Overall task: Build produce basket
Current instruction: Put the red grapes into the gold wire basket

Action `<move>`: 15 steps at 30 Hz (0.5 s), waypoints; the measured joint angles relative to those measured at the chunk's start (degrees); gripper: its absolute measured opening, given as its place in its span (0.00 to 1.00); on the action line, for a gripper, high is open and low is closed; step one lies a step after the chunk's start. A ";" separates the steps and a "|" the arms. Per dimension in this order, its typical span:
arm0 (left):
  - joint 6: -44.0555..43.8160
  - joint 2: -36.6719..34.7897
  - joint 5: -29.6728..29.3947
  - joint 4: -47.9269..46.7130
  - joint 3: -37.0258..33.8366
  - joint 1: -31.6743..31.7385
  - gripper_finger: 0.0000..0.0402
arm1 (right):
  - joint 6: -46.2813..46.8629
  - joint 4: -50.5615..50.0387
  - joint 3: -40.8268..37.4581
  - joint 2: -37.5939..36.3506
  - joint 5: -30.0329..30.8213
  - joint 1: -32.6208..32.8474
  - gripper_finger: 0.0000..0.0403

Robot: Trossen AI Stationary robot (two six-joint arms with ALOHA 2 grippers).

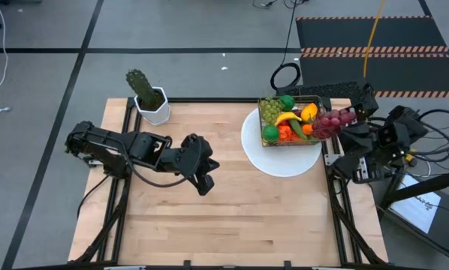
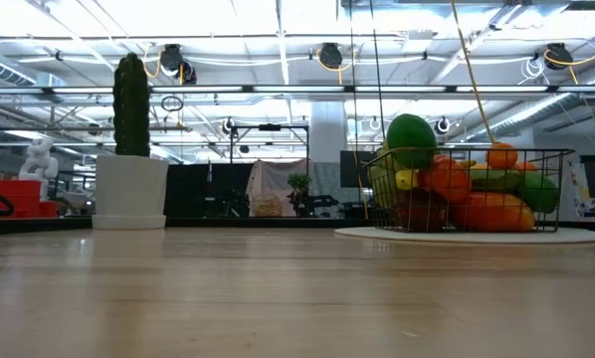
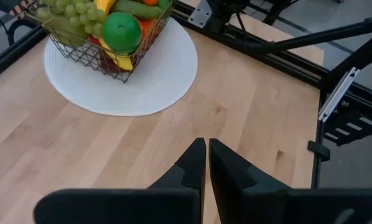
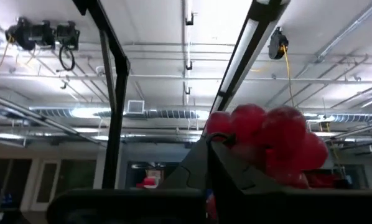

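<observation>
The wire basket [image 1: 288,120] stands on a white round plate [image 1: 281,161] at the far right. It holds green grapes, a lime, a banana, an orange and other toy produce. It also shows in the low view [image 2: 477,189] and the left wrist view [image 3: 105,37]. My right gripper [image 1: 345,126] is shut on a bunch of red-purple grapes [image 1: 331,122] at the basket's right rim. My left gripper [image 1: 206,178] is shut and empty over the bare table at centre left; it also shows in its own wrist view [image 3: 206,158]. My right gripper pinches the grape bunch's near side [image 4: 236,140] between its two fingers. The fingers come from the table's right and slant upward, since the wrist view looks at the ceiling. The bunch is lifted clear, beside and above the basket's right rim.
A white hexagonal pot with a green cactus [image 1: 151,101] stands at the far left of the table [image 1: 232,225]; it also shows in the low view [image 2: 130,139]. Bare wood lies in front of the plate and across the table's middle and near side.
</observation>
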 joint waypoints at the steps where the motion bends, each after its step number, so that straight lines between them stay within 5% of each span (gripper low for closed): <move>1: 0.25 0.00 0.00 0.00 0.00 0.00 0.05 | -0.80 -0.85 0.63 0.02 -0.02 0.00 0.00; 15: 0.47 0.00 0.02 -0.11 0.00 -1.90 0.05 | -22.15 -1.18 1.79 -0.01 -9.31 0.00 0.00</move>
